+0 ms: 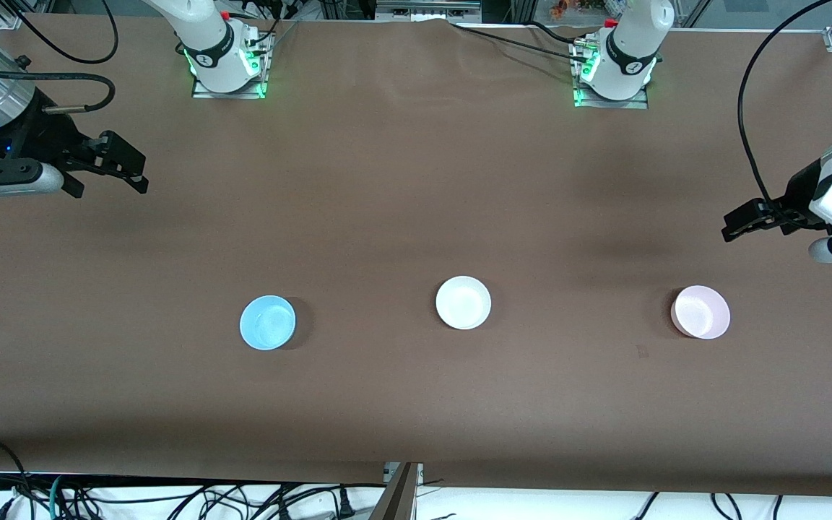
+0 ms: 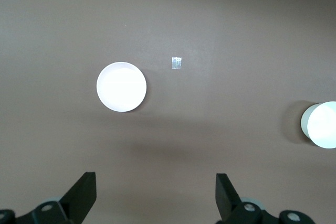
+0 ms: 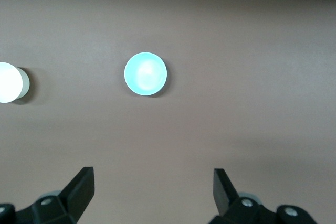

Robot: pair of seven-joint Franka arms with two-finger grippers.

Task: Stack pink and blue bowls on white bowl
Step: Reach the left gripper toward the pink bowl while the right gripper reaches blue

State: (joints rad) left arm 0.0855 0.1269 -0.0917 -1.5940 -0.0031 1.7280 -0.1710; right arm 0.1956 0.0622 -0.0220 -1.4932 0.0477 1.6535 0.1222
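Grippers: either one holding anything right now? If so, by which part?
Nothing is held. The left gripper and right gripper are both open and empty above the table; the pink bowl, white bowl and blue bowl sit untouched.

You have bare table [image 1: 416, 180] between the bases and the bowls. The blue bowl [image 1: 267, 322], white bowl [image 1: 464, 302] and pink bowl [image 1: 700, 312] stand well apart, each reachable from above and between.

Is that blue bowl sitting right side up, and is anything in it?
Upright and empty: the blue bowl shows its open mouth and bare inside, standing alone on the table.
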